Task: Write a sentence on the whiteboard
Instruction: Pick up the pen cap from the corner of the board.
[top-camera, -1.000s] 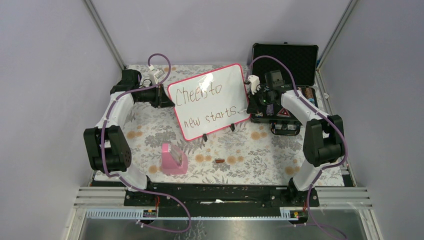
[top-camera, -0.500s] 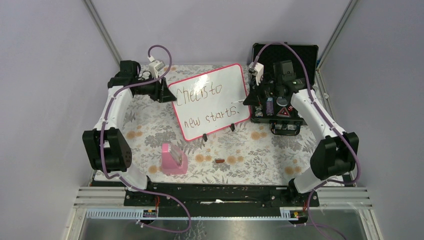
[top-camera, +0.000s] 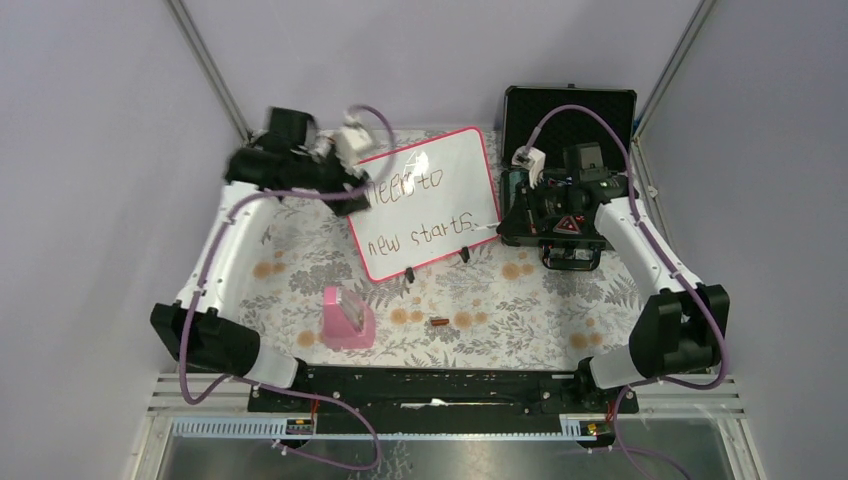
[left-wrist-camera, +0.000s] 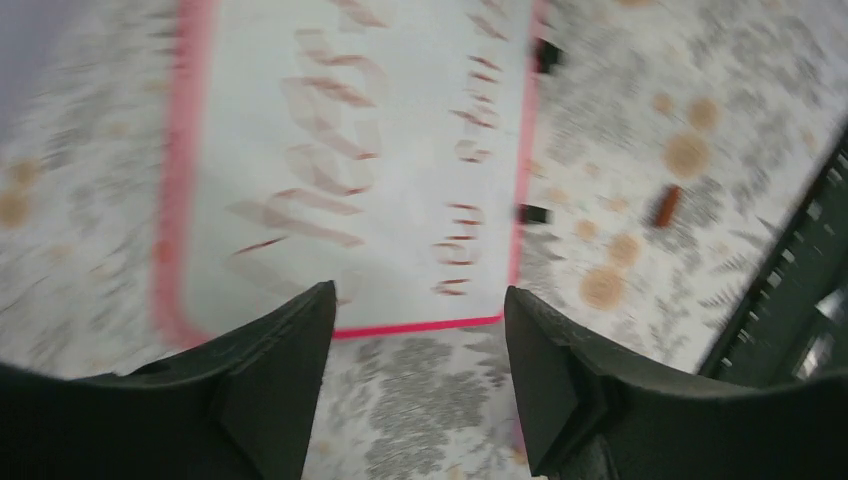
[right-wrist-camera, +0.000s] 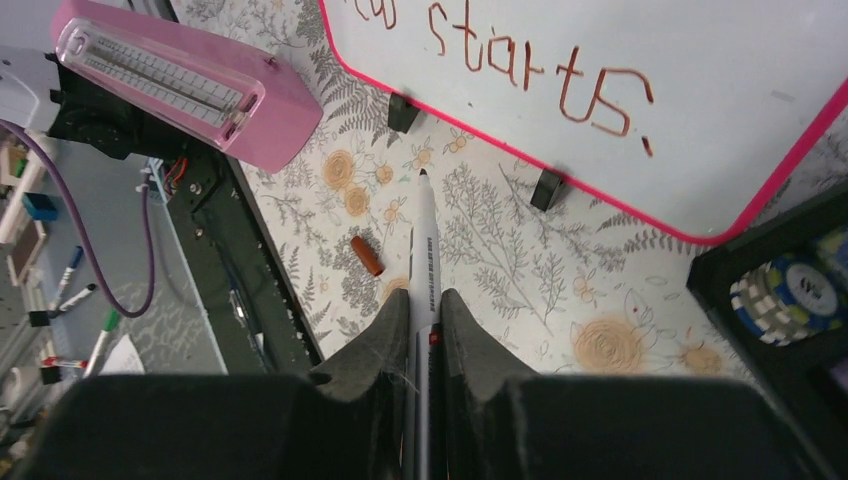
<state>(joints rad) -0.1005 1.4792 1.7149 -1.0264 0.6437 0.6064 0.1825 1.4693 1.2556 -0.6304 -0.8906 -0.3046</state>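
Right gripper (right-wrist-camera: 425, 300) is clamped on a marker (right-wrist-camera: 424, 240), which runs lengthwise between the fingers with its dark tip pointing forward, a hold that suits pressing the tip to a surface. The tip is off the board (right-wrist-camera: 640, 110) and hangs over its lower right corner, close to the board's near edge with its two black feet. The sentence (top-camera: 420, 235) sits in two lines on the board, and the lower line, "new starts", ends in a dot, so the writing looks finished to me. A small brown cap (right-wrist-camera: 367, 256) lies on the cloth beside the marker's line, well apart from the pink box (right-wrist-camera: 180, 85), probably left there for recapping. Left gripper (left-wrist-camera: 420, 310) is spread wide with nothing between its fingers, moving fast over the board's short edge; whether it touches the frame I cannot tell. The board lies mid-table, between the two arms and next to the black case (top-camera: 568, 115). From above, the left arm covers the start of the upper line. The left wrist view is smeared, so its letters cannot be read. The right wrist view cuts off everything but "starts", and the marker's rear end is buried between the fingers. The right arm hides much of the case's contents.
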